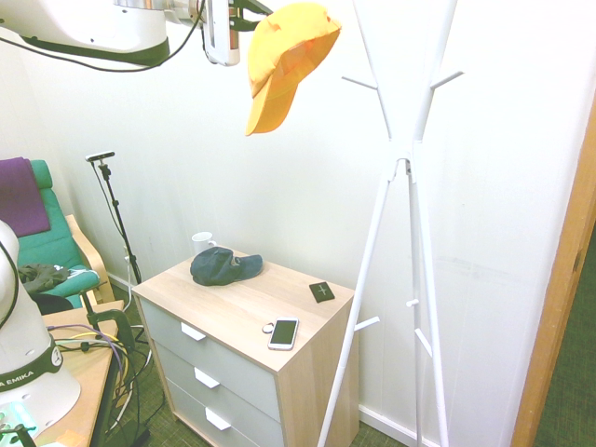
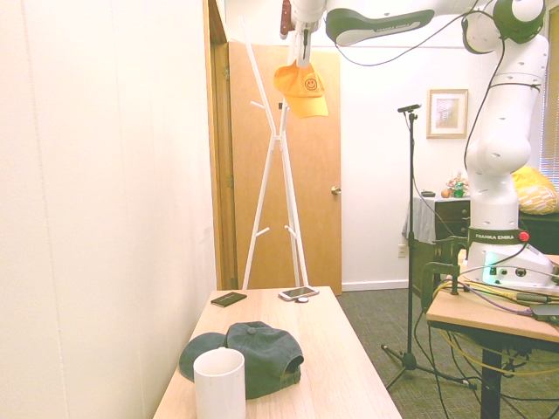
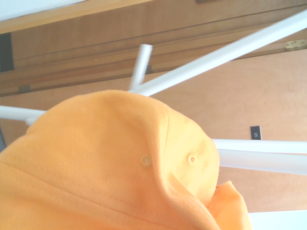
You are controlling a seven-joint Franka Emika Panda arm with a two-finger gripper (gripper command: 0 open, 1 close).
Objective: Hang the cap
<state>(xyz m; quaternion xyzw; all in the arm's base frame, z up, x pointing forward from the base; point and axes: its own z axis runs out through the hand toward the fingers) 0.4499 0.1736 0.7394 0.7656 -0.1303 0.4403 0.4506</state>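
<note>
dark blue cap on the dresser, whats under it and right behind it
The dark cap lies flat on the wooden dresser top. A white mug stands behind it toward the wall, partly hidden by it. Whether anything sits beneath the cap cannot be seen.

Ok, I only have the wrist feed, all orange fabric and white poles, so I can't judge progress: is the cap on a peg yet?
Observer: No. The cap hangs from the shut jaws, high beside the coat stand, with a gap to its pegs.
Operator: Which way is the brim?
Observer: Pointing down; a smiley badge shows on the front.
Operator: What's below?
Observer: A dresser with a dark cap, a white mug and a phone.
</note>
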